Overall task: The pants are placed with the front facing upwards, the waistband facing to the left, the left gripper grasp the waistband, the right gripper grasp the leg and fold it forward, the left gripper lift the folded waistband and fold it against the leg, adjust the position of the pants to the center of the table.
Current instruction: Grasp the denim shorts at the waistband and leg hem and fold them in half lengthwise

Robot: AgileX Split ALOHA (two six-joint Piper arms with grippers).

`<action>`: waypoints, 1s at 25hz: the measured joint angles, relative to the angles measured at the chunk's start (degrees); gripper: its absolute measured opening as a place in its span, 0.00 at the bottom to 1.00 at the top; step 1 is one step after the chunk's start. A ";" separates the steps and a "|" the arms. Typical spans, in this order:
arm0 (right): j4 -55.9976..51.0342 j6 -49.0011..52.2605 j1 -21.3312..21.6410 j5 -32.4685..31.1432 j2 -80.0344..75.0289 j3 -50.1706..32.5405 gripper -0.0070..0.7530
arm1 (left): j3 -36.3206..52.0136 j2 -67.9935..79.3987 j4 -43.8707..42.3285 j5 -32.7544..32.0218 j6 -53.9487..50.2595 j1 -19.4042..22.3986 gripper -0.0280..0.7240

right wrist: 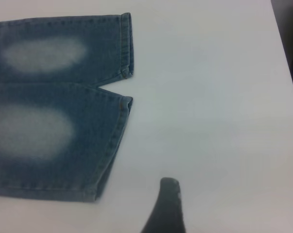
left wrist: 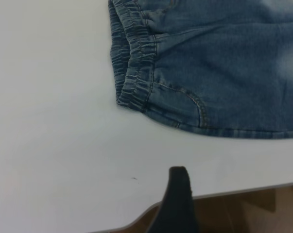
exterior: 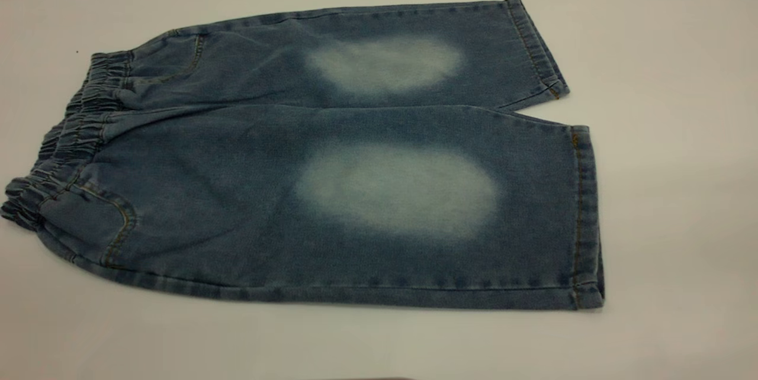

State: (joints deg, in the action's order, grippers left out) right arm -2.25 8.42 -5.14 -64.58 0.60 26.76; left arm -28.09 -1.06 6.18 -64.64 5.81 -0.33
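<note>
While the pants [exterior: 331, 155] lie flat on the white table [exterior: 669, 190], we see them spread open, front side up, not folded. Their waistband [exterior: 65, 143] is at the left side of the exterior view, gathered and wrinkled, and the two legs go to the right. Each leg has a pale faded patch [exterior: 397, 190] in the middle. The hems [exterior: 583, 214] at the right end are a little apart, with a narrow gap of table between them.

From the left wrist view we see one dark finger of the left claw [left wrist: 178, 199] near the table edge. It is above the bare table, apart from the waistband corner [left wrist: 134, 92], and it touches no cloth. We cannot tell how wide this claw stands, because only one finger shows.

From the right wrist view we see one dark finger of the right claw [right wrist: 166, 206] above the bare table, near the hem of the closer leg [right wrist: 110, 160] but not touching it. Its state we also cannot tell.
</note>
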 joint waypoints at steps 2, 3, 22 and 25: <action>0.00 0.00 0.00 0.00 0.00 0.00 0.76 | 0.00 0.00 0.00 0.00 0.00 0.00 0.79; 0.00 0.00 0.00 0.00 0.00 0.00 0.76 | 0.00 0.00 0.00 0.00 0.00 0.00 0.79; -0.02 0.00 0.00 -0.02 0.00 0.00 0.76 | 0.00 0.00 0.00 0.00 -0.08 0.00 0.79; -0.48 -0.53 0.00 0.04 -0.44 0.06 0.76 | -0.15 0.33 -0.11 0.22 -2.57 0.00 0.79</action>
State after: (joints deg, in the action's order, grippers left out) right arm -2.74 7.88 -5.14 -64.54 0.16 26.82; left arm -28.24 -0.73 6.07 -64.42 3.24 -0.33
